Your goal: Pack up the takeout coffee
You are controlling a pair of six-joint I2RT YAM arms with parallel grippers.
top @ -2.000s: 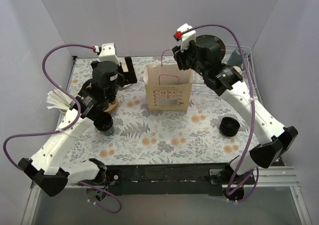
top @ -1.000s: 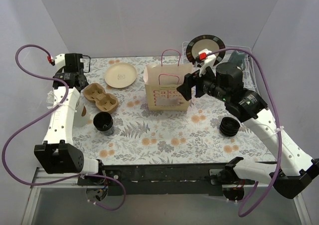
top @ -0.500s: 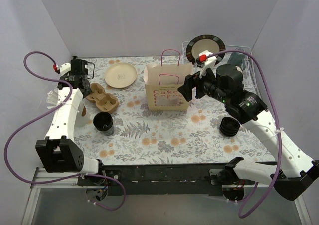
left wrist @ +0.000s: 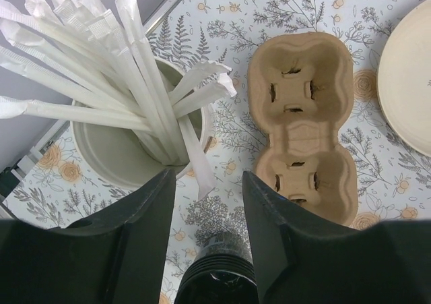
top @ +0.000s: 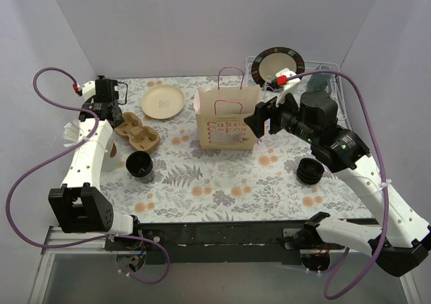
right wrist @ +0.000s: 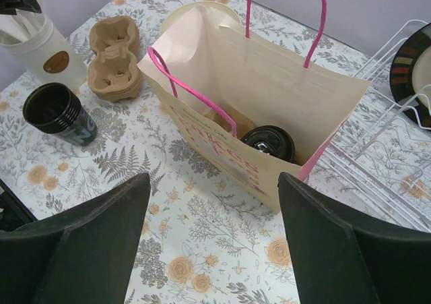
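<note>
1. The right claw (right wrist: 212, 183) hangs spread and empty. The lidded coffee (right wrist: 268, 142) stands just ahead and below it, inside the paper bag (right wrist: 283, 81).
2. The left claw (left wrist: 207, 179), half open, is closing at the straw cup (left wrist: 101, 149).
3. The next move is probably a grasp at the straw cup.
4. Over the last two seconds both arms have drawn away from the bag.

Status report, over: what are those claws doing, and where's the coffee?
Left gripper closing at the straw cup, right gripper open and empty. Lidded takeout coffee sits inside the paper bag. Nothing blocking.
</note>
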